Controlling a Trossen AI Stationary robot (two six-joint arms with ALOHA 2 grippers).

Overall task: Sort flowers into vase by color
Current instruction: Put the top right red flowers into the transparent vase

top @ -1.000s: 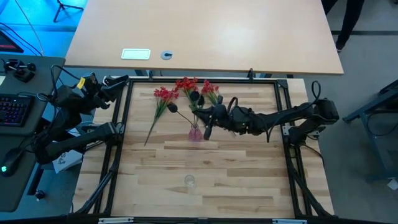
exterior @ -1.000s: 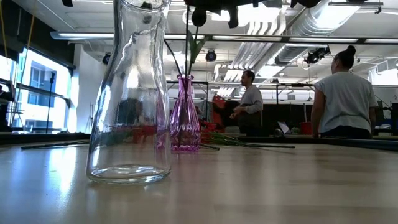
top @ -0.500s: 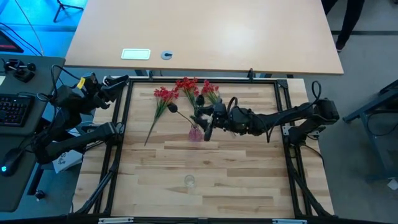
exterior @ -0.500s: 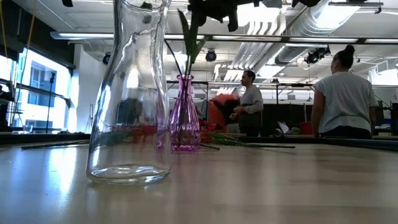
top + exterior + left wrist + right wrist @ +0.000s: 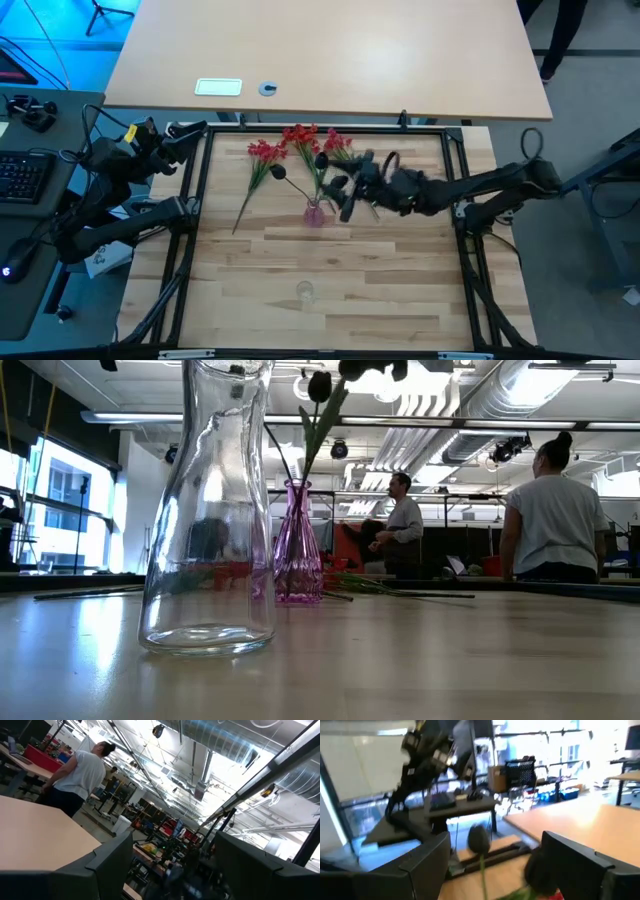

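Note:
A small pink vase (image 5: 314, 213) stands mid-table and holds three dark-headed flowers. One head (image 5: 278, 173) leans toward the left and another toward the far side. In the low view the pink vase (image 5: 297, 545) shows a dark head (image 5: 319, 385) on a slanting stem. My right gripper (image 5: 344, 197) hangs open just right of the vase; in its wrist view the dark head (image 5: 479, 839) stands free between its fingers. Red flowers (image 5: 300, 137) lie on the table behind the vase. My left gripper (image 5: 190, 130) waits open at the far left corner.
A clear glass vase (image 5: 304, 291) stands near the front edge and fills the low view's foreground (image 5: 205, 510). A red bunch (image 5: 262, 152) lies with its stem slanting toward the near left. A black frame (image 5: 196, 200) borders the table. People stand in the room beyond.
My right gripper has opened and let go of the dark flower. It has drawn back toward the table's right edge and risen. The flower stays in the pink vase, its stem leaning and its head free above the rim.

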